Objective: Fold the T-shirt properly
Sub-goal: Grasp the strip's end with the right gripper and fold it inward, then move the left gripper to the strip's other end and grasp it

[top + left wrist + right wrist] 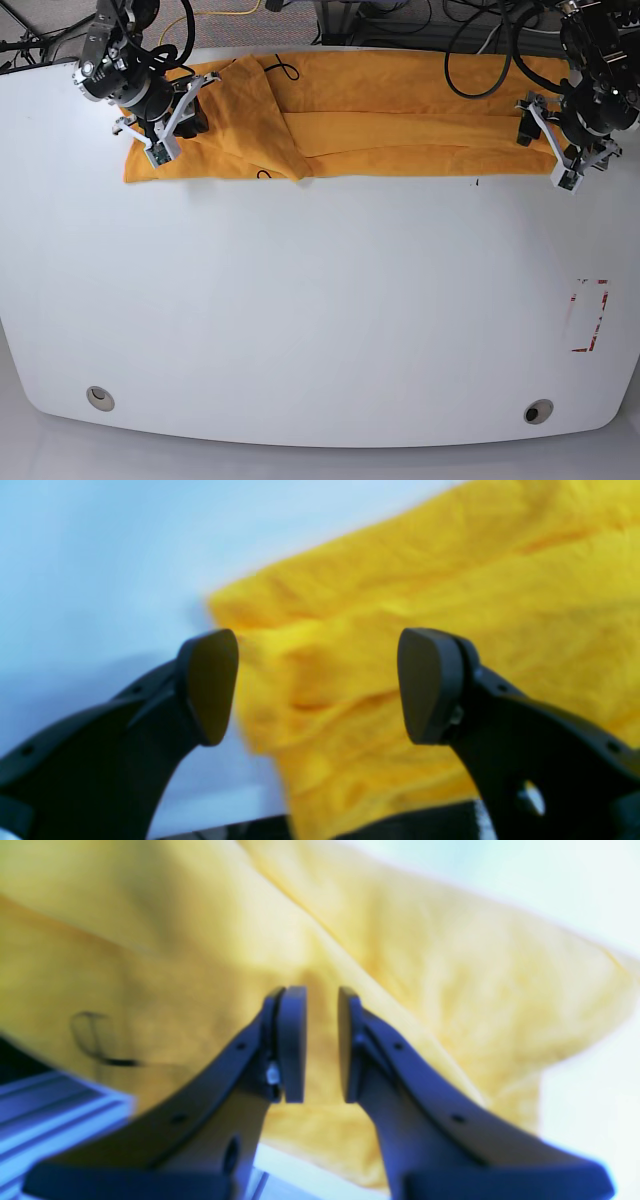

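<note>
Found the T-shirt (400,130) spread as a long, wrinkled orange-yellow band along the far edge of the counter (300,300), with one flap doubled over at a slant. Noted a thin black squiggle (95,1040) on the cloth.

Saw the right claw (178,115) above the counter's far corner on the base view's left, over that end of the shirt. Saw its pads set close with only a narrow slit between them and cloth behind the slit in the wrist view. Could not tell whether any cloth was pinched.

Saw the left claw (317,685) near the counter's opposite far corner, spread wide over the shirt's other end, gripping nothing.

Spotted a red marking (588,315) on the counter's near half.
</note>
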`<action>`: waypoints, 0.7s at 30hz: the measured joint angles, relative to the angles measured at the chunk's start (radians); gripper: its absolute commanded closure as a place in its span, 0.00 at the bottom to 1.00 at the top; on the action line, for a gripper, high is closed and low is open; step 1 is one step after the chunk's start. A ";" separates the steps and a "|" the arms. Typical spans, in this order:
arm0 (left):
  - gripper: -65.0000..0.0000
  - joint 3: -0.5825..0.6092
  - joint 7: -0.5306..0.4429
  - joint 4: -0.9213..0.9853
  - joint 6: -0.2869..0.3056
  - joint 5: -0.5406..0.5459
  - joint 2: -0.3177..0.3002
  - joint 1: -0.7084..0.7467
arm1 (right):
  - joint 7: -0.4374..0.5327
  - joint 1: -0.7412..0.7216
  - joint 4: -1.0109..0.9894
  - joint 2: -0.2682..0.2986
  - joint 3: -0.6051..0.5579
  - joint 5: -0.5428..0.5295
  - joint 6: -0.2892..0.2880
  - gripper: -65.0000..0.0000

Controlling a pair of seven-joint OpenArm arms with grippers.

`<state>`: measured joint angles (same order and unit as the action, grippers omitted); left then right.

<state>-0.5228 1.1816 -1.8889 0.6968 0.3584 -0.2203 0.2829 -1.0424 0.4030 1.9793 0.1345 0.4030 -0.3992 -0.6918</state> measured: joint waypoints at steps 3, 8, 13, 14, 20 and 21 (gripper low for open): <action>0.31 0.006 0.000 0.000 0.000 0.002 0.008 0.024 | 0.045 -0.003 0.000 -0.029 -0.004 0.118 0.000 0.83; 0.31 -0.001 -0.001 0.003 0.000 -0.006 0.044 0.051 | 0.078 -0.004 0.000 -0.087 -0.006 0.235 0.000 0.83; 0.31 0.006 -0.067 0.005 0.000 -0.057 0.066 0.085 | 0.100 -0.003 -0.038 -0.103 -0.005 0.295 -0.001 0.83; 0.31 0.011 -0.074 0.005 0.000 -0.073 0.076 0.087 | 0.106 -0.003 -0.048 -0.103 -0.005 0.298 -0.001 0.83; 0.31 0.049 -0.124 0.069 0.000 -0.166 0.097 0.084 | 0.236 -0.027 -0.163 -0.098 0.006 0.290 -0.002 0.83; 0.31 0.047 -0.130 0.084 0.001 -0.161 0.095 0.075 | 0.264 -0.040 -0.185 -0.098 0.009 0.287 -0.005 0.83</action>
<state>-0.4759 1.0519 -1.8053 0.6975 0.1978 -0.1257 0.3576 -0.7784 0.3634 1.7943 0.0368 0.4118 -0.1120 -0.6971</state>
